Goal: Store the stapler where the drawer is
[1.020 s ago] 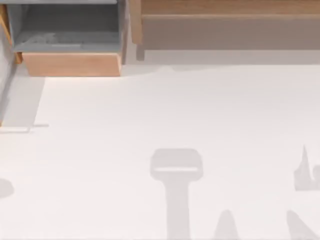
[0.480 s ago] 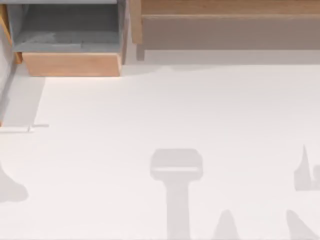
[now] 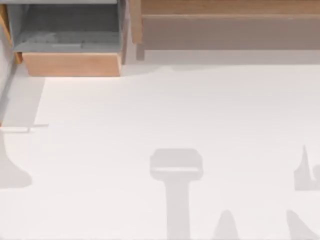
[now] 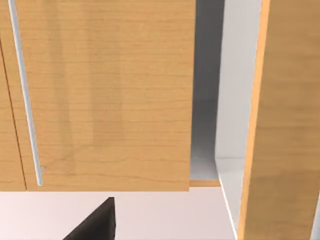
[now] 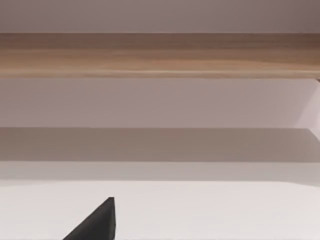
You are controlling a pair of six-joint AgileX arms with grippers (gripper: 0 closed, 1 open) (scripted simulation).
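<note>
the one drawer sat pulled open at the table's far left, so things could go in. one long brown cabinet stood beside it. i could not tell where the stapler was, or how either hand was set.

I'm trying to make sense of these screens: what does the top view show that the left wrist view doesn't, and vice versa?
Top view: the open drawer with its grey inside, a long brown cabinet to its right, and shadows across the white table. Left wrist view: a slim silver handle on a wooden panel, plus a dark bit of the left tool. Both: light wood and white table.
</note>
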